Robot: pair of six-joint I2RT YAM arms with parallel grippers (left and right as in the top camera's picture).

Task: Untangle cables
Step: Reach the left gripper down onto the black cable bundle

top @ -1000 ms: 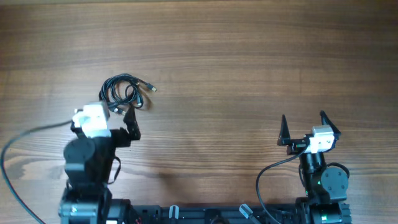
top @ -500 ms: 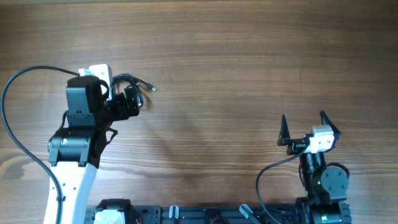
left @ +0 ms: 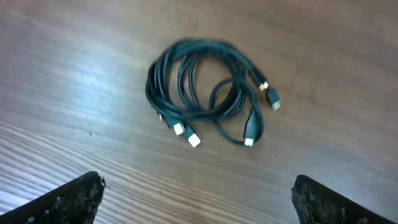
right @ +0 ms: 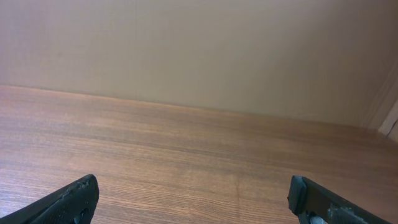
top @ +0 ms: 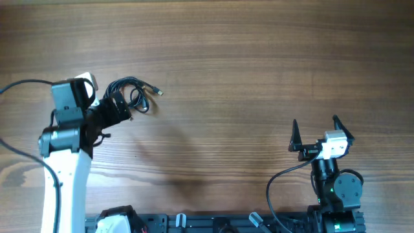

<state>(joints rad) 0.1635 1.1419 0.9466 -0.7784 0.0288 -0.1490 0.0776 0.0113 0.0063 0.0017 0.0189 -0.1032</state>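
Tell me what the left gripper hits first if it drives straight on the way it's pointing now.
The coil of cables, lying on the table just ahead of the open left gripper. Nothing else shows in between; if it angles down steeply, it might touch the table first.

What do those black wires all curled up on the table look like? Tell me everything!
The thin black cables are looped together into one loose, tangled round coil, lying flat on the brown wooden table. They look rubbery and bendy. Five small plug ends poke out: three with whitish tips at the bottom, two brassy ones at the right. Only the table touches them.
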